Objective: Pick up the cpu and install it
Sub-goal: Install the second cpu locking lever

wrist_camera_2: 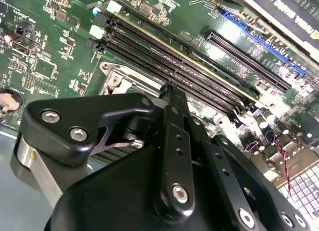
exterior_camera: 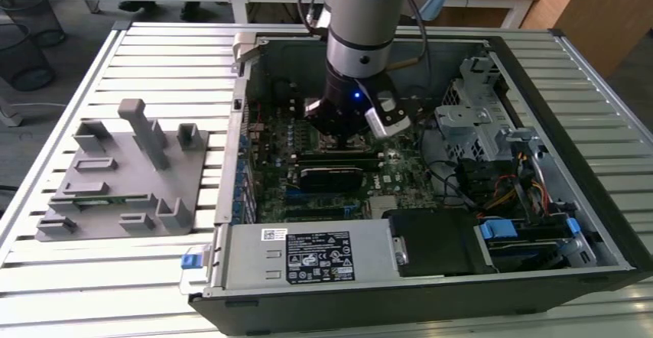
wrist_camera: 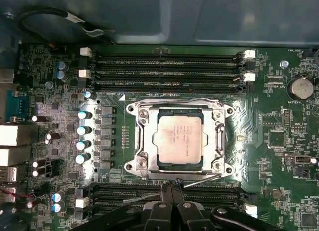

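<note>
The cpu [wrist_camera: 179, 139] is a flat square chip with a silver lid. It lies flat inside the metal-framed motherboard socket [wrist_camera: 141, 141] in the first wrist view. My gripper [wrist_camera: 172, 186] hovers just off one edge of the socket, apart from the chip. Its black fingers are pressed together with nothing between them. In the second wrist view the gripper [wrist_camera_2: 169, 90] points down at the board beside the long black memory slots [wrist_camera_2: 199, 76]. In the exterior view the gripper [exterior_camera: 340, 141] is deep inside the open computer case [exterior_camera: 571, 162] and hides the socket.
Memory slots [wrist_camera: 164, 66] run along both long sides of the socket. Capacitors [wrist_camera: 83, 129] and a coin battery [wrist_camera: 299, 85] stand nearby. A grey fixture plate [exterior_camera: 122, 177] lies on the slatted table at the exterior view's left. A drive cage [exterior_camera: 479, 116] and power supply [exterior_camera: 306, 254] crowd the case.
</note>
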### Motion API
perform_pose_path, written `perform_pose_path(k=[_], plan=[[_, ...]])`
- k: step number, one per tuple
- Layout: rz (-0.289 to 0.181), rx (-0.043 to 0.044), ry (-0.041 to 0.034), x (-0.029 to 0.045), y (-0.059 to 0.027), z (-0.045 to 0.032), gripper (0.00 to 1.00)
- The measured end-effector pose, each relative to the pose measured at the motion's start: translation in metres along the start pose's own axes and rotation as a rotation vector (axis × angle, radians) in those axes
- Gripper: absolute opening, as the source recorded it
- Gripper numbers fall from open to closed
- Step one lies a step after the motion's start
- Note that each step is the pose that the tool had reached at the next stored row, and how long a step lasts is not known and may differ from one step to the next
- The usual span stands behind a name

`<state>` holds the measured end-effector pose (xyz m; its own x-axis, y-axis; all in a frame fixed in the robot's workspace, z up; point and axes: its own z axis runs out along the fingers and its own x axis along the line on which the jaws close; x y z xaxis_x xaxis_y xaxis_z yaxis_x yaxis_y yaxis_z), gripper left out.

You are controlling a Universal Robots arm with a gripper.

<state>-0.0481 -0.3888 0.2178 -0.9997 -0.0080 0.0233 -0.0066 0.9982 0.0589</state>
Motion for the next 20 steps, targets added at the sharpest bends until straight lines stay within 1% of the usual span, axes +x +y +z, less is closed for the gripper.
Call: perform_pose_path(k=[2,4,6,9,10,17,20], plan=[[0.000,-0.0008,0.0001,0.0005,-0.0002,0.0012,0.11],[0.000,-0.0040,0.0001,0.0023,-0.0008,0.0018,0.11],[0.000,-0.0115,0.0000,0.0056,-0.0017,0.0023,0.11],[-0.001,-0.0275,-0.0001,0.0110,-0.0031,0.0031,0.11],[-0.001,-0.0315,-0.0001,0.0122,-0.0037,0.0034,0.11],[-0.003,-0.0358,0.0000,0.0192,-0.0073,0.0057,0.11],[-0.004,-0.0376,0.0001,0.0210,-0.0090,0.0065,0.11]])
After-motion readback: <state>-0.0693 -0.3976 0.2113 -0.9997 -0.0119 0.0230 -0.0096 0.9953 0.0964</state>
